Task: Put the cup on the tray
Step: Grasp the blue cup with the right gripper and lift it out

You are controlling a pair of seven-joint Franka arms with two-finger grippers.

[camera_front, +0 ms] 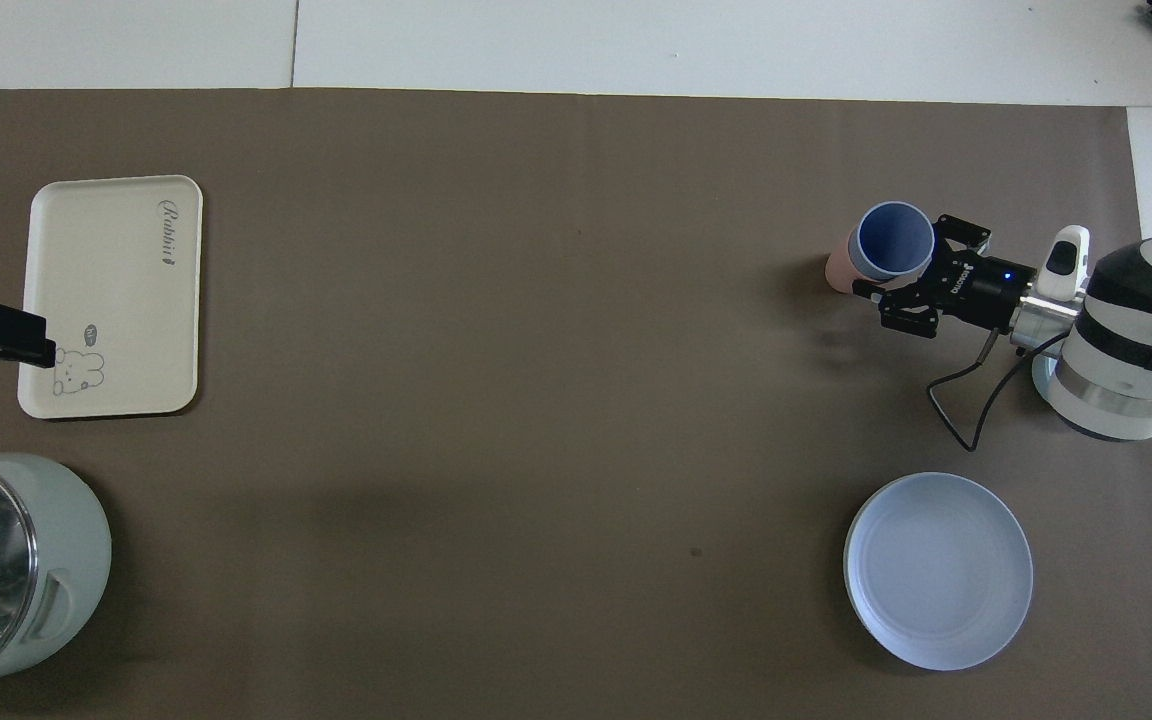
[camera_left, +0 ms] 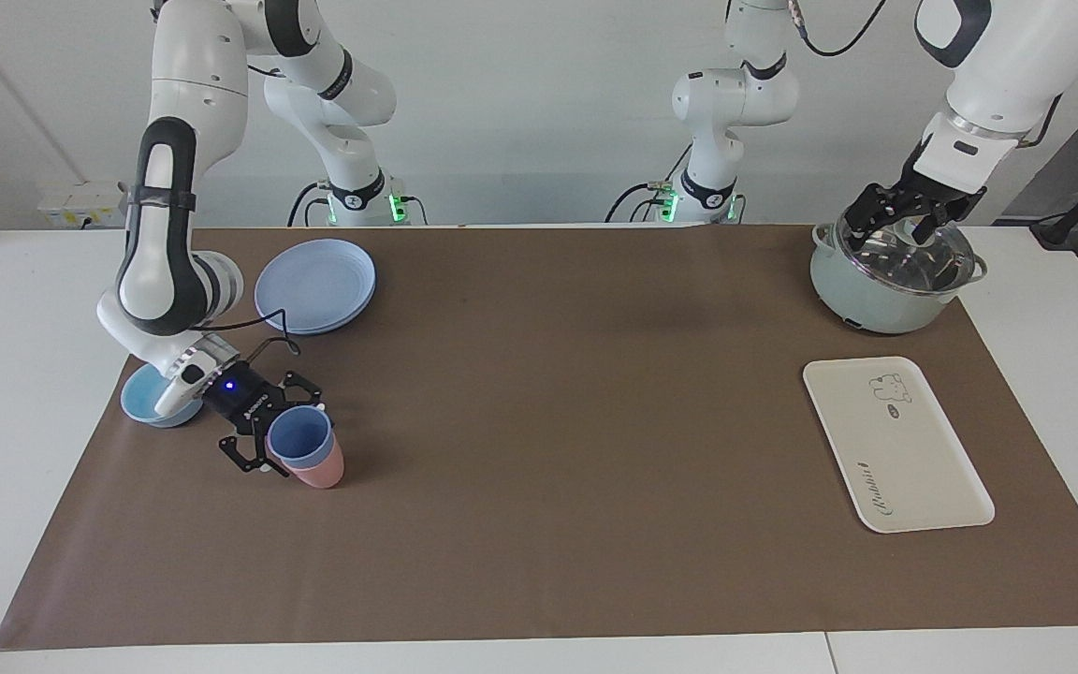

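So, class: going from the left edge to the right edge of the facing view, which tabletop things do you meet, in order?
Light-blue bowl → blue plate → blue cup, nested in a pink cup → cream tray. The pot overlaps the tray's span, so it is left out.

One camera looks from high across the table [camera_left: 539, 562] toward the robots, the other steeply down from their end, both covering the same tabletop.

Periwinkle-blue cup [camera_left: 299, 436] [camera_front: 894, 241], pink cup [camera_left: 322, 470] [camera_front: 840, 270], cream tray [camera_left: 932, 468] [camera_front: 96, 250] with apparent bear drawing, brown mat [camera_left: 558, 421] [camera_front: 536, 400].
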